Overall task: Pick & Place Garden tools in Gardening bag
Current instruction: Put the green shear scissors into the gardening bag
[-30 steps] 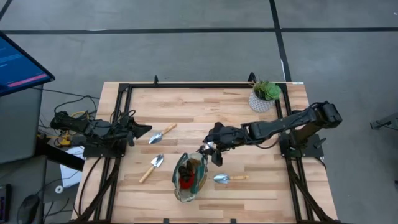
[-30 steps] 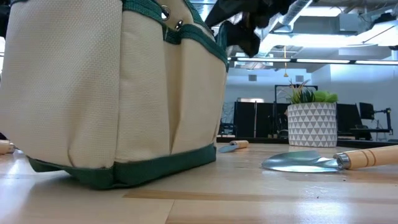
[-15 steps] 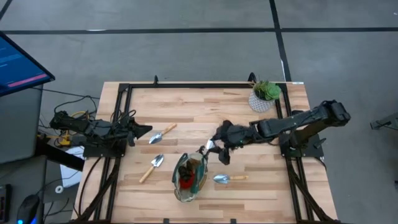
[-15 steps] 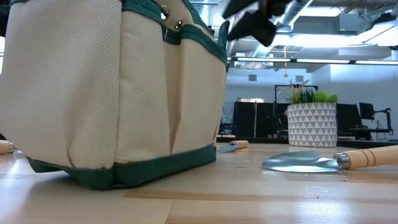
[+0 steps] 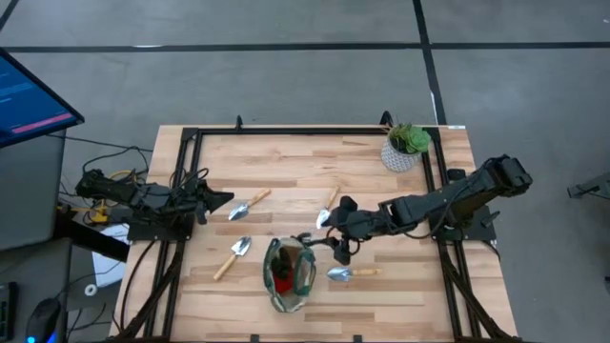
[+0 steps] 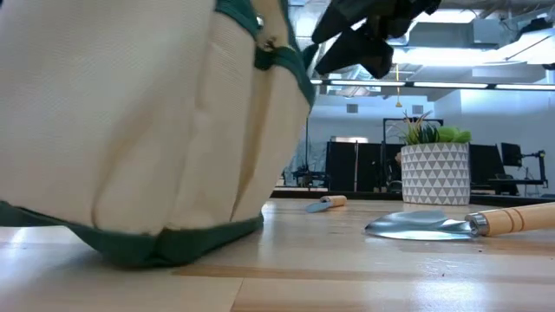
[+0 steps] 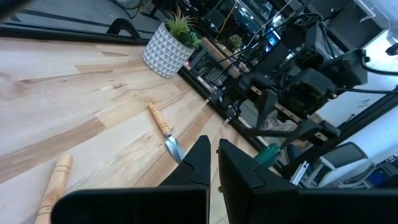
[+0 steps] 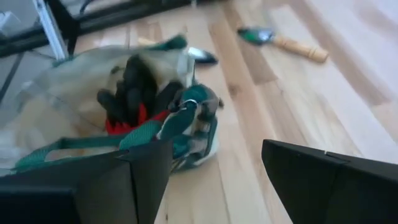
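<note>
The beige gardening bag (image 5: 289,276) with green trim stands near the table's front edge, and a black and red item (image 8: 134,99) shows inside it. My right gripper (image 5: 340,247) hangs open just beyond the bag's far right rim, above the table. One trowel (image 5: 351,273) lies flat to the right of the bag. Another (image 5: 330,204) lies farther back, and two more (image 5: 250,204) (image 5: 232,255) lie to the left. My left gripper (image 5: 217,200) waits shut at the table's left side. My right gripper has one finger (image 8: 143,168) right beside the bag's green loop handle (image 8: 158,127). I cannot tell whether that finger touches the handle.
A green plant in a white pot (image 5: 404,148) stands at the far right corner. A black frame rail (image 5: 315,131) runs along the table's far edge. Bare wood lies between the trowels in the middle of the table.
My right gripper has moved toward the table's near edge and a little to the right, staying open, and has uncovered the trowel behind it. The bag has shifted toward the near edge and now leans in the low view.
</note>
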